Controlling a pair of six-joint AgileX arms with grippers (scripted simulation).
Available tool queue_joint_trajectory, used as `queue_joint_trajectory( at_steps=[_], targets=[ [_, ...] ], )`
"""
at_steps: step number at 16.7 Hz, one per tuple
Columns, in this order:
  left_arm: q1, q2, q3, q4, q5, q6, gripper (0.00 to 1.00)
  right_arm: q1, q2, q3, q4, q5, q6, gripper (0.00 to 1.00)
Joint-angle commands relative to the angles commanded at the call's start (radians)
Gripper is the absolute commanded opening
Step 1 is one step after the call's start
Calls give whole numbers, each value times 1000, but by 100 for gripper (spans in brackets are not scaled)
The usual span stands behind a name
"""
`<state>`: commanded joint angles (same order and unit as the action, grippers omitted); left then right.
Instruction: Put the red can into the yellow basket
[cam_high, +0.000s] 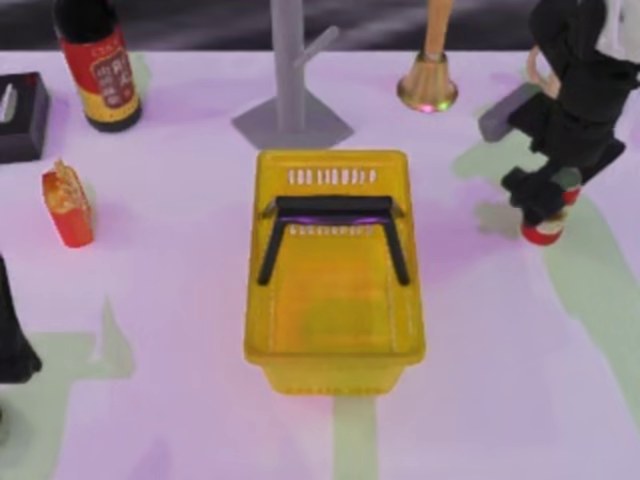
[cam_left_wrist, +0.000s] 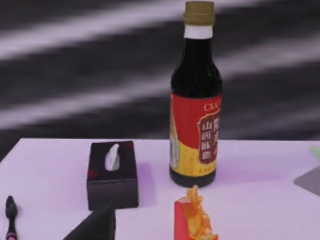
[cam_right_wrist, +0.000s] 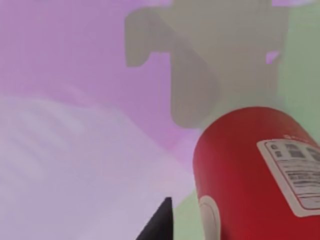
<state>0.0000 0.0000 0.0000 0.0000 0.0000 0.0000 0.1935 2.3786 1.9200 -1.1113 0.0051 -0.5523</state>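
right of the yellow basket (cam_high: 335, 340), the right gripper (cam_high: 545, 200) sits over the red can (cam_high: 545, 230), its fingers' grip impossible to tell.

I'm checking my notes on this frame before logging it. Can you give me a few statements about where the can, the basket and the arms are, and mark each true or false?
1. The red can lies inside the yellow basket. False: it is on the table to the basket's right.
2. The right gripper is directly over the can. True.
3. The basket's black handle is folded down across it. True.
4. The carton of fries stands right of the basket. False: it stands to the left.
5. The left arm is reaching into the basket. False: it is at the table's left edge.
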Motion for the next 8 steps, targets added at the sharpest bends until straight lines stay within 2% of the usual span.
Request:
queue_joint_trajectory(
  at_steps=[6, 8],
  targets=[
    [0, 0, 0, 0, 0, 0, 100, 0, 0, 0, 0, 0, 0, 2],
    [0, 0, 0, 0, 0, 0, 100, 0, 0, 0, 0, 0, 0, 0]
  ],
)
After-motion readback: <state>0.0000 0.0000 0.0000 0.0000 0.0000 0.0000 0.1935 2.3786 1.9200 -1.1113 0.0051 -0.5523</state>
